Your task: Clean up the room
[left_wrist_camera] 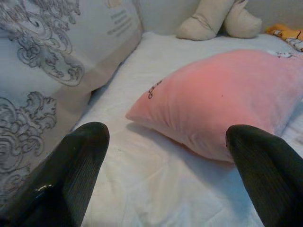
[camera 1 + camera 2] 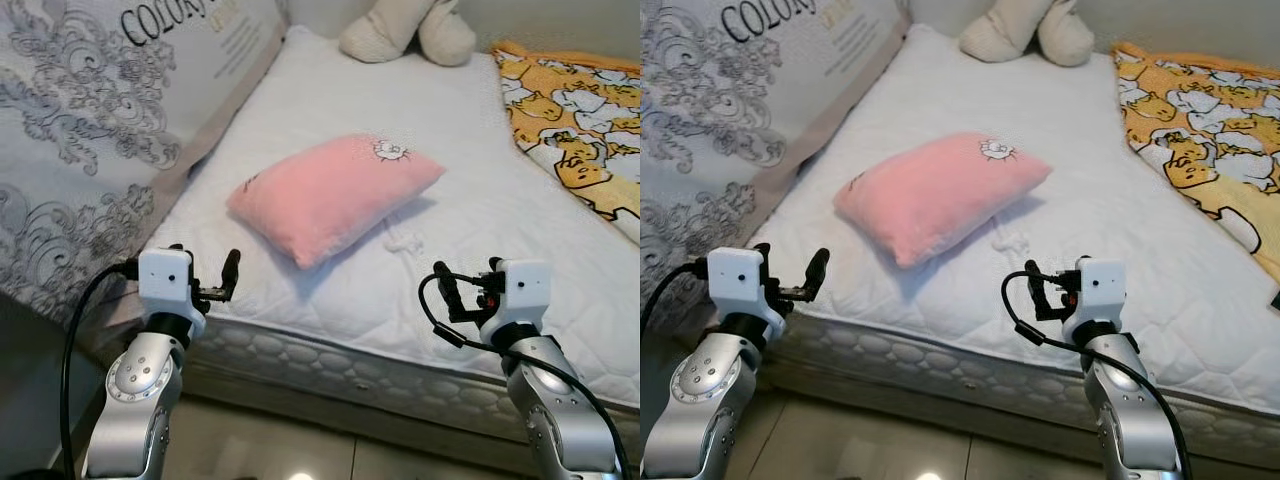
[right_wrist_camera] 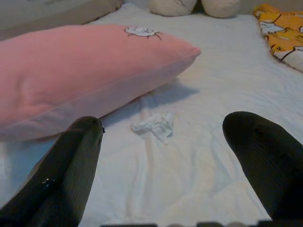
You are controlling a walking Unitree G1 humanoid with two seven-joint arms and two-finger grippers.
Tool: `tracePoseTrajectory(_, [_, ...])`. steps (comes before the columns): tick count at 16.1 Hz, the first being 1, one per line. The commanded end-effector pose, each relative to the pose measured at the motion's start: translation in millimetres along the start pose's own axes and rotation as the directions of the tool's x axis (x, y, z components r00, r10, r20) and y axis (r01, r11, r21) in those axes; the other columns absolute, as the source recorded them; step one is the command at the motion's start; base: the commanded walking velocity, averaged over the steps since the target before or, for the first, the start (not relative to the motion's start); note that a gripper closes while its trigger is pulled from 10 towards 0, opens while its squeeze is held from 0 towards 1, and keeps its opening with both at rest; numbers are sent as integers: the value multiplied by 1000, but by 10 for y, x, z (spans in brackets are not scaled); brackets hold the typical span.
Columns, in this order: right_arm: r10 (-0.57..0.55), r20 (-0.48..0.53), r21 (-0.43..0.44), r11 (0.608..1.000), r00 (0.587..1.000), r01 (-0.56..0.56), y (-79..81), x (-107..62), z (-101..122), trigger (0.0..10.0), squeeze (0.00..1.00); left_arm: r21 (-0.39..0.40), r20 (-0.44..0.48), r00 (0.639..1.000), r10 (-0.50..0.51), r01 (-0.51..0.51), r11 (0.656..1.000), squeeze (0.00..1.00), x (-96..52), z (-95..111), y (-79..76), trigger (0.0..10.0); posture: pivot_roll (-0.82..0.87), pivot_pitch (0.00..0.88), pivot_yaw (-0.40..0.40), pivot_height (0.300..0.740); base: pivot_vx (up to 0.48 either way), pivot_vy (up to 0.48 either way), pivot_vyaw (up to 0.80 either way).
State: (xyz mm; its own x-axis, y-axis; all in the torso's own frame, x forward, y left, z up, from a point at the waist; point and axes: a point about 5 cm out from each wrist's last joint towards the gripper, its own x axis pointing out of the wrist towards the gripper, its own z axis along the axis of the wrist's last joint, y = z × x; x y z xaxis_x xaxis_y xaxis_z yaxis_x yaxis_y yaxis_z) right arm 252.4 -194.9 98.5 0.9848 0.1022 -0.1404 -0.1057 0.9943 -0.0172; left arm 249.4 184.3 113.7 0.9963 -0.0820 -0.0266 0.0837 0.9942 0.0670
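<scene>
Right gripper (image 3: 161, 156), fingers spread, faces a crumpled white tissue (image 3: 154, 126) beside the soft pink rectangular pillow (image 2: 330, 193); closing may snag mattress fabric. Left gripper (image 1: 165, 161) likewise spread.

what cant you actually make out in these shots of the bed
- Plush toy: its upper part is cut off by the top edge of both eye views.
- Printed text on the grey bedding: partly cut off by the top edge, and the small lines are too small to read.
- Pink pillow: the small print at its left end is too small to read.
- White crumpled scrap beside the pillow: tissue or cloth, cannot tell.
</scene>
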Motion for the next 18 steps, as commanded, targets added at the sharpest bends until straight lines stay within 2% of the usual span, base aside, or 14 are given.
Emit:
tracePoseTrajectory(1, [13,3,-4,1000,1000,-13,1,-28,19,10000,0,26,22,1000,-15,14,1000,0,10,42,-24,10000,-71,0,-9,740,0,0,0])
tracePoseTrajectory(4, [-2,10,14,1000,1000,2,-14,-8,42,10000,0,20,28,1000,-9,8,1000,0,27,66,-17,10000,-74,0,-4,740,0,0,0])
tracePoseTrajectory(8, [-27,5,18,999,1000,27,-81,-5,39,10000,0,40,27,1000,-8,7,999,0,45,78,-27,10000,-71,0,4,740,0,0,-594])
tracePoseTrajectory(14, [-26,12,3,1000,1000,26,-69,22,90,10000,0,53,39,999,-6,4,999,0,52,107,1,10000,-70,2,3,740,246,0,0])
tracePoseTrajectory(18, [-23,12,-5,1000,1000,23,-57,16,88,10000,0,26,46,999,-8,7,1000,0,58,130,-22,10000,-72,3,5,740,276,0,0])
